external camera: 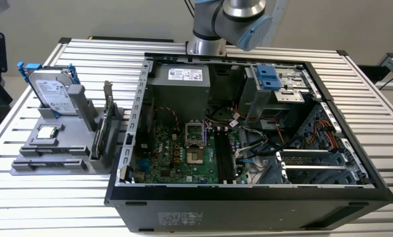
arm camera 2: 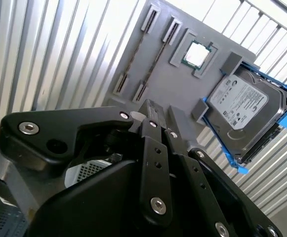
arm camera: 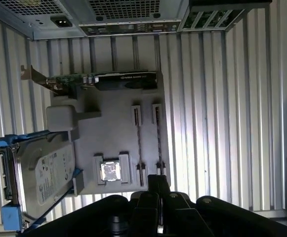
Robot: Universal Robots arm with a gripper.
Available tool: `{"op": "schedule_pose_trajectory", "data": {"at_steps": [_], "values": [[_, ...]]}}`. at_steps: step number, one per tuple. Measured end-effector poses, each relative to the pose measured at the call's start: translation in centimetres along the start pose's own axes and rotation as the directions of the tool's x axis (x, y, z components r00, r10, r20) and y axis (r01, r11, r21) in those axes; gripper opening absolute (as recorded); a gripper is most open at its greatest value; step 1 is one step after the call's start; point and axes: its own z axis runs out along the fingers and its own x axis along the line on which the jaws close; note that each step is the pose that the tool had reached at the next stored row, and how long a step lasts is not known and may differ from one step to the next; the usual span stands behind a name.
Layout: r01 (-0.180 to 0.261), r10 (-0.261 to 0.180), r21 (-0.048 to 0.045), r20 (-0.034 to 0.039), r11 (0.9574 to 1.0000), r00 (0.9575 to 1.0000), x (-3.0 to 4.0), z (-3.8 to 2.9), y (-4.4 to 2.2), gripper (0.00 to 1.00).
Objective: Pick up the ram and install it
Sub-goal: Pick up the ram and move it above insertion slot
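1. The ram (arm camera: pixel 158 138) is a long, thin, dark stick. In both wrist views it is seen from its narrow edge (arm camera 2: pixel 158 59).
2. It stands in a slot of the gray holder (arm camera: pixel 113 123) on the tabletop (arm camera: pixel 222 123). A second stick (arm camera: pixel 137 140) stands just beside it.
3. The end effector (arm camera: pixel 158 181) hangs over the holder's end. It is pinched together, holds nothing, and is not touching the ram.
4. The open case (external camera: pixel 249 197) lies near the holder, with long black slots (external camera: pixel 223 153) inside.

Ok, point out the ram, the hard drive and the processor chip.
ram (arm camera: pixel 158 140): first wrist view, upper edge of one stick.
hard drive (arm camera: pixel 42 170): first wrist view, labelled face.
processor chip (arm camera: pixel 110 171): first wrist view, metal lid.
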Motion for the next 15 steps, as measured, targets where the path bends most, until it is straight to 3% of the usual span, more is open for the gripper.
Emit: {"op": "schedule_pose_trajectory", "data": {"at_steps": [15], "values": [[-0.002, 0.002, -0.0001, 0.0001, 1.0000, 1.0000, 0.00, 0.07, -0.02, 0.00]]}}
